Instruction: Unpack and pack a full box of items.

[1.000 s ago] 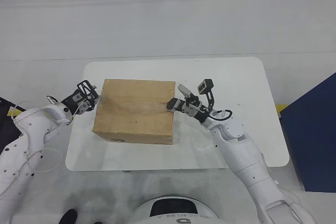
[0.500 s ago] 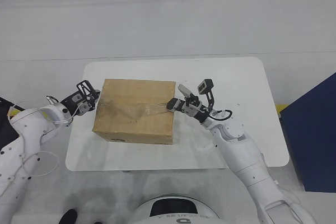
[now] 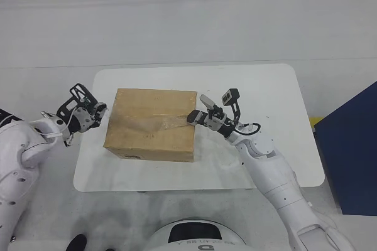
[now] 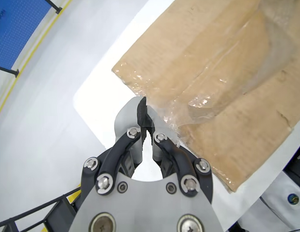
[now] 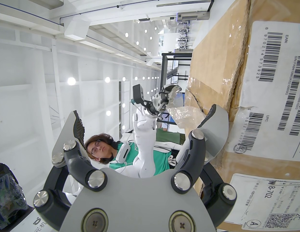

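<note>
— Where can we pass?
— Over the right end and near strip of the white rounded table (image 3: 270, 94).
— And what blocks us?
— The brown taped cardboard box (image 3: 151, 125) fills the middle; our left gripper (image 3: 102, 113) and right gripper (image 3: 199, 109) crowd its sides, a clear tape strip (image 4: 200, 105) bridging the left gap.

place: industrial lab hall | signs: ceiling lights (image 5: 71, 81), blue partition (image 3: 358, 157)
</note>
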